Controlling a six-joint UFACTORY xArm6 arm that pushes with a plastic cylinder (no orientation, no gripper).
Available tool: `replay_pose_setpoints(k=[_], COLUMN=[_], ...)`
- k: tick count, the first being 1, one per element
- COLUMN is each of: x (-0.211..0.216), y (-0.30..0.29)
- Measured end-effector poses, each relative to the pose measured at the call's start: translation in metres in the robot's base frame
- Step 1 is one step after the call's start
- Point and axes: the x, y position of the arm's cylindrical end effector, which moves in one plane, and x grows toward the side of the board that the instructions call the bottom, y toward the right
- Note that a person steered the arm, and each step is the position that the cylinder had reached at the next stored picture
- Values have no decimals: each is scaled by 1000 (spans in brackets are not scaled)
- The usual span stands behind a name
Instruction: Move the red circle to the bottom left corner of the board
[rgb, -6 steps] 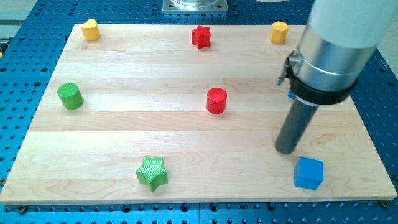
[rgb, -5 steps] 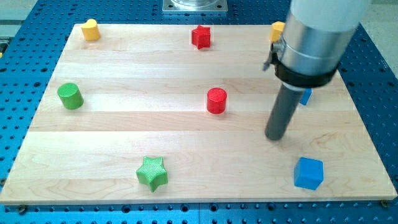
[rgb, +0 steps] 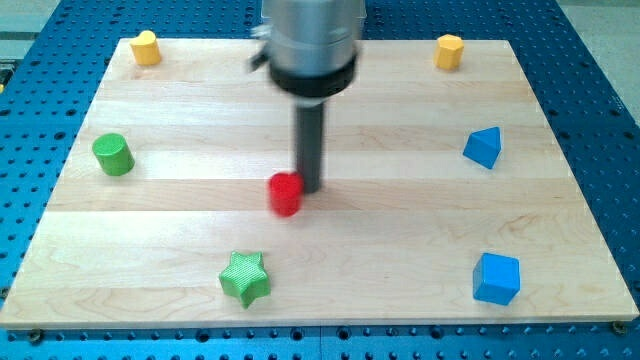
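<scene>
The red circle (rgb: 285, 194), a short red cylinder, is blurred by motion just left of the board's middle. My tip (rgb: 310, 187) stands right against its upper right side. The arm's wide grey body rises from the rod toward the view's top and hides the red star seen earlier. The bottom left corner of the wooden board (rgb: 40, 300) lies well down and left of the circle.
A green star (rgb: 245, 277) lies below the red circle, toward the bottom left. A green cylinder (rgb: 113, 154) is at the left edge. Yellow blocks sit at top left (rgb: 146, 47) and top right (rgb: 449, 51). A blue prism (rgb: 484, 147) and a blue cube (rgb: 496, 277) are on the right.
My tip swept from the board's right side leftward to the red circle. The circle has shifted down and left from its earlier spot.
</scene>
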Motion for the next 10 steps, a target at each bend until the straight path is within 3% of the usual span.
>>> replay_pose_setpoints(k=[1, 3, 4, 6, 8, 10], x=[9, 13, 38, 49, 63, 69], y=[-30, 41, -25, -152, -162, -224])
